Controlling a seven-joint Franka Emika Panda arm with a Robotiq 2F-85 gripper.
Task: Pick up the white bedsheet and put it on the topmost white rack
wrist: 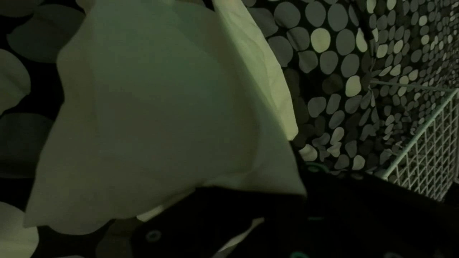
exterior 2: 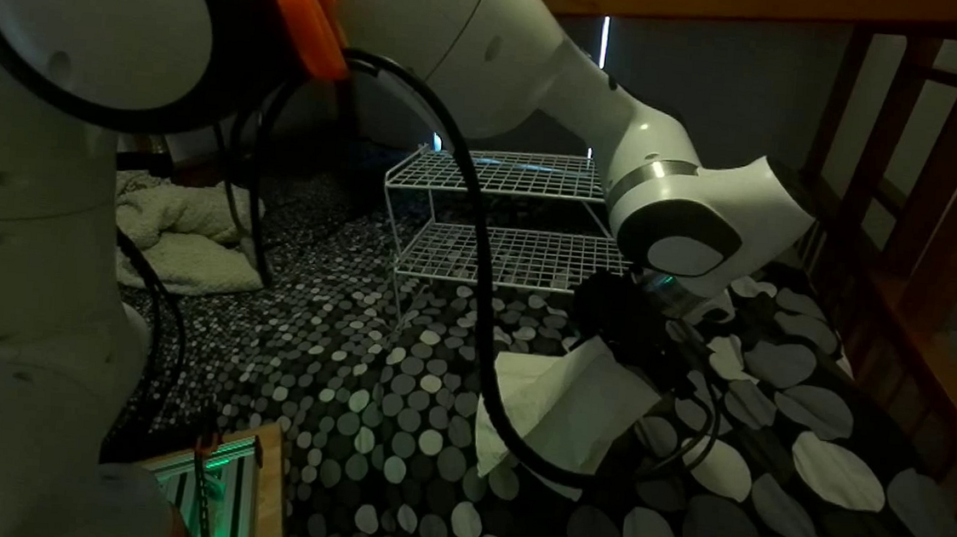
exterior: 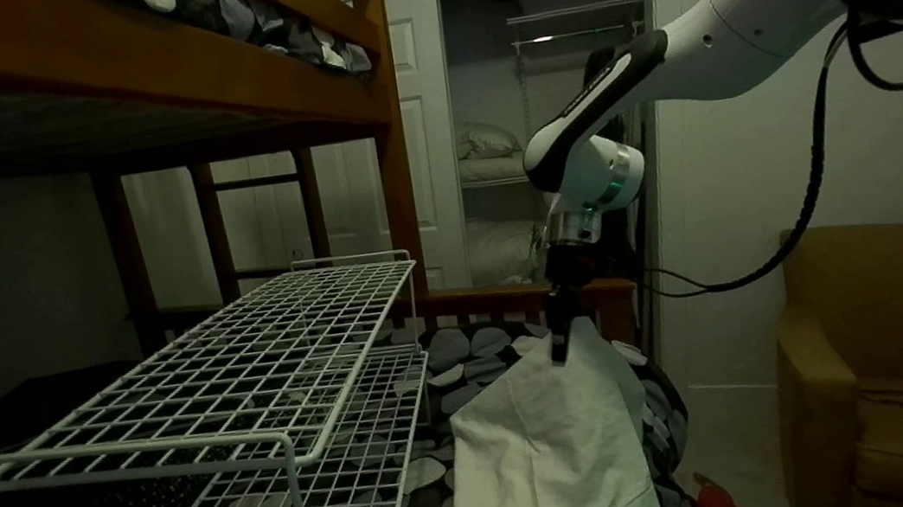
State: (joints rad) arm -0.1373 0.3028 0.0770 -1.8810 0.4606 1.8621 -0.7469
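The white bedsheet [exterior: 547, 450] hangs as a tented cloth from my gripper [exterior: 560, 348], its lower part over the dotted bed cover. It also shows in an exterior view [exterior 2: 579, 404] and fills much of the wrist view [wrist: 161, 107]. My gripper [wrist: 251, 197] is shut on an edge of the sheet; its fingertips are dark and partly covered by cloth. The white wire rack has a top shelf [exterior: 238, 351] and a lower shelf [exterior: 332, 470]. The rack stands beside the sheet and shows in both exterior views [exterior 2: 503, 172]. Part of the rack [wrist: 426, 150] is at the wrist view's right edge.
The rack stands on the bed with the dotted cover [exterior 2: 430, 444]. The upper bunk [exterior: 260, 60] overhangs the rack. Wooden bed rails [exterior 2: 934, 338] and a bed post [exterior: 394, 165] are near. A fleece blanket [exterior 2: 190, 237] lies behind the arm. An armchair [exterior: 894, 370] stands aside.
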